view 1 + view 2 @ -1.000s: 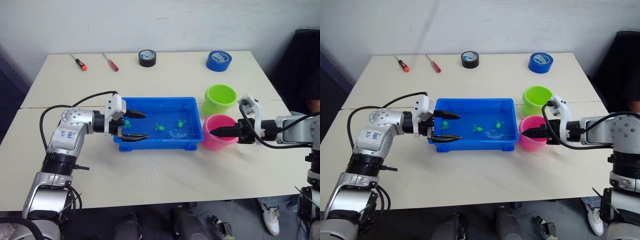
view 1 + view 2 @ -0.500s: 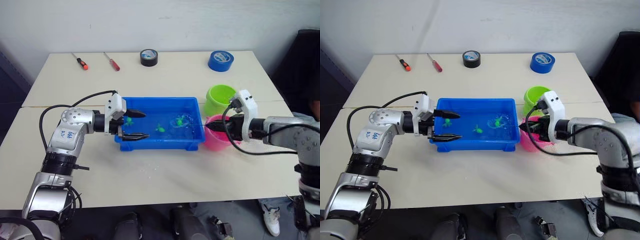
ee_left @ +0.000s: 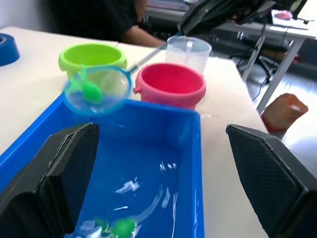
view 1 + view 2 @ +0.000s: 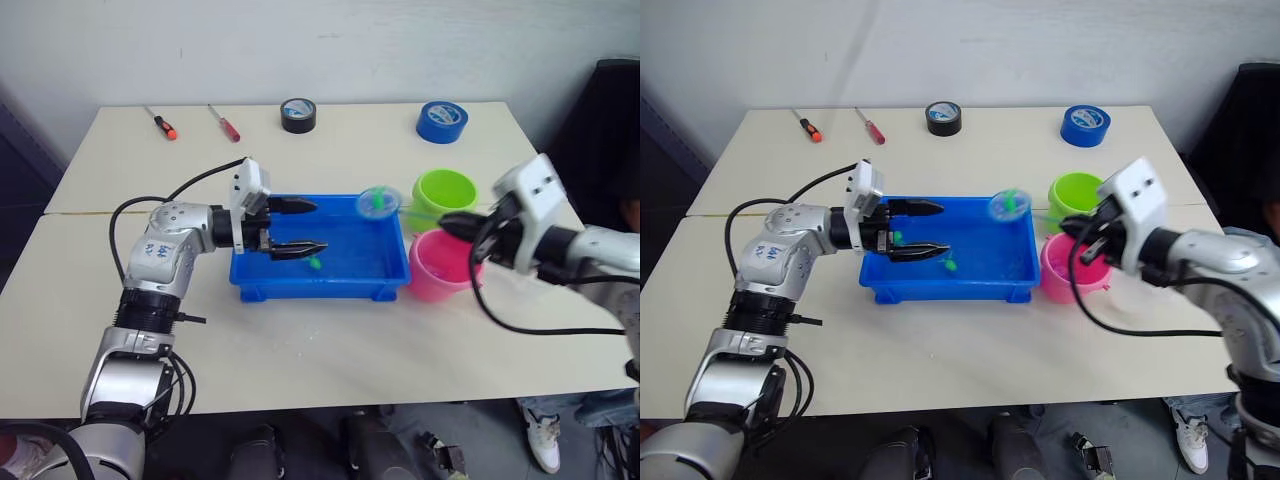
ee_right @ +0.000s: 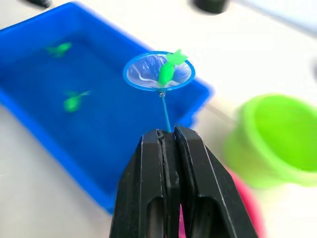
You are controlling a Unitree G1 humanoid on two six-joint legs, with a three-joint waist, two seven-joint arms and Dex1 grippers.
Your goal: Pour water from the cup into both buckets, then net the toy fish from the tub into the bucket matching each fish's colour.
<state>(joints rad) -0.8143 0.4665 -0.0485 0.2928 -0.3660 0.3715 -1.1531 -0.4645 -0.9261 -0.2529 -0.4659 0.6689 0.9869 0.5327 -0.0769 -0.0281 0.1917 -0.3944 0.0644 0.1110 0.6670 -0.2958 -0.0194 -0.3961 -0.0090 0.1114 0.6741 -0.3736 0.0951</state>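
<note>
My right gripper [image 4: 443, 222] is shut on the thin handle of the net [image 4: 378, 203]. The light blue hoop hangs in the air above the far right corner of the blue tub [image 4: 320, 290], beside the lime green bucket [image 4: 441, 195]. One green toy fish [image 5: 168, 69] lies in the mesh. The pink bucket [image 4: 440, 268] stands in front of the green one, under my right gripper. Other green fish [image 5: 74, 101] float in the tub's water. My left gripper [image 4: 312, 228] is open over the tub's left half, holding nothing. The clear cup [image 3: 188, 49] stands behind the pink bucket in the left wrist view.
At the table's far edge lie two screwdrivers [image 4: 158, 124], a black tape roll [image 4: 296, 114] and a blue tape roll [image 4: 438, 120]. A person [image 3: 133, 34] sits beyond the table's right end.
My right gripper has lifted the net out of the water with a green fish in it, up and toward the green bucket. My left gripper has reached further right over the tub.
</note>
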